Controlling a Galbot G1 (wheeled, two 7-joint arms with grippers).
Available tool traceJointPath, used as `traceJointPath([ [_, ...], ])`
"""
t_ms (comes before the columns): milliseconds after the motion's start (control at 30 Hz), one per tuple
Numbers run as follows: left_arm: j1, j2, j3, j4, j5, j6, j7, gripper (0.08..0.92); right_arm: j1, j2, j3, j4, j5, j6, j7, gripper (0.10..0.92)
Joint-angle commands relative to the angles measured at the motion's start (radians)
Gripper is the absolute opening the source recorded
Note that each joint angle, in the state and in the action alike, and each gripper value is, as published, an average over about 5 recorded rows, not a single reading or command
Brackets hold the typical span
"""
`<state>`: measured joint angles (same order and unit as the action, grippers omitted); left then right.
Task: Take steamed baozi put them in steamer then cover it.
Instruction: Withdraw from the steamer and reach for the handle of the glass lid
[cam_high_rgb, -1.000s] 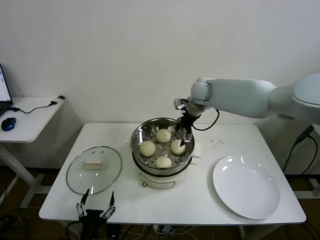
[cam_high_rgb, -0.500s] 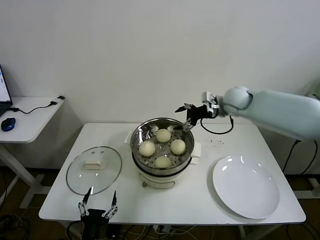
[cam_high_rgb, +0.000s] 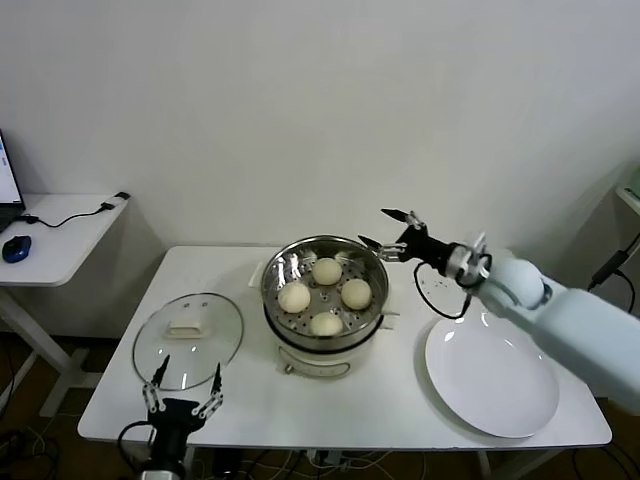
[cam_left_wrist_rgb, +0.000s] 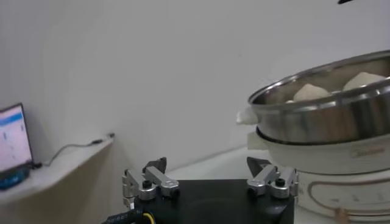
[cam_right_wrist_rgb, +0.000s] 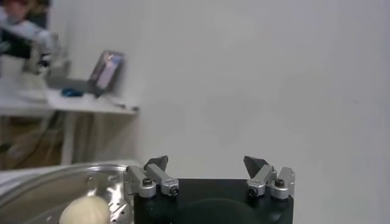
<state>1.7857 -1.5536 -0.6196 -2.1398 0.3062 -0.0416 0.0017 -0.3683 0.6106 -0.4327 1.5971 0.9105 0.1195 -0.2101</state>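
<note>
Several cream-white baozi (cam_high_rgb: 326, 270) lie on the perforated tray inside the round steel steamer (cam_high_rgb: 283, 266) at the table's middle; its rim (cam_left_wrist_rgb: 317, 106) shows in the left wrist view, with two buns above it. My right gripper (cam_high_rgb: 390, 228) hovers open and empty just right of the steamer's far rim, pointing left; one baozi (cam_right_wrist_rgb: 85, 210) shows in its wrist view. The glass lid (cam_high_rgb: 188, 338) lies flat on the table left of the steamer. My left gripper (cam_high_rgb: 183, 388) stands open and empty at the table's front edge, just in front of the lid.
A flat white plate (cam_high_rgb: 492, 373) lies on the table's right side under my right arm. A side desk (cam_high_rgb: 60, 235) with a mouse and cable stands far left. A white wall is close behind the table.
My right gripper has lifted out of the steamer and drawn back to the right, empty. My left gripper has risen slightly near the lid.
</note>
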Motion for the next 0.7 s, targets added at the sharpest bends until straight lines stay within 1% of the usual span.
traceJointPath([
  [33, -0.048, 0.026, -0.036, -0.011, 0.383, 0.023, 0.023, 0.823, -0.850, 0.101, 0.884, 0.175, -0.150, -0.043, 0.094, 0.823],
  [200, -0.111, 0.070, -0.080, 0.065, 0.810, -0.029, 0.004, 0.823, -0.991, 0.236, 1.029, 0.193, -0.222, -0.073, 0.053, 0.823],
  [400, -0.180, 0.128, -0.081, 0.156, 1.172, -0.047, -0.019, 0.823, -1.066, 0.316, 1.093, 0.164, -0.279, -0.080, 0.020, 0.823],
  [533, -0.260, 0.160, -0.052, 0.274, 1.279, -0.024, -0.060, 0.823, -1.082, 0.351, 1.102, 0.147, -0.309, -0.087, 0.016, 0.823],
  [700, -0.369, 0.178, -0.021, 0.426, 1.281, 0.034, -0.087, 0.823, -1.099, 0.387, 1.104, 0.128, -0.353, -0.087, 0.014, 0.823],
])
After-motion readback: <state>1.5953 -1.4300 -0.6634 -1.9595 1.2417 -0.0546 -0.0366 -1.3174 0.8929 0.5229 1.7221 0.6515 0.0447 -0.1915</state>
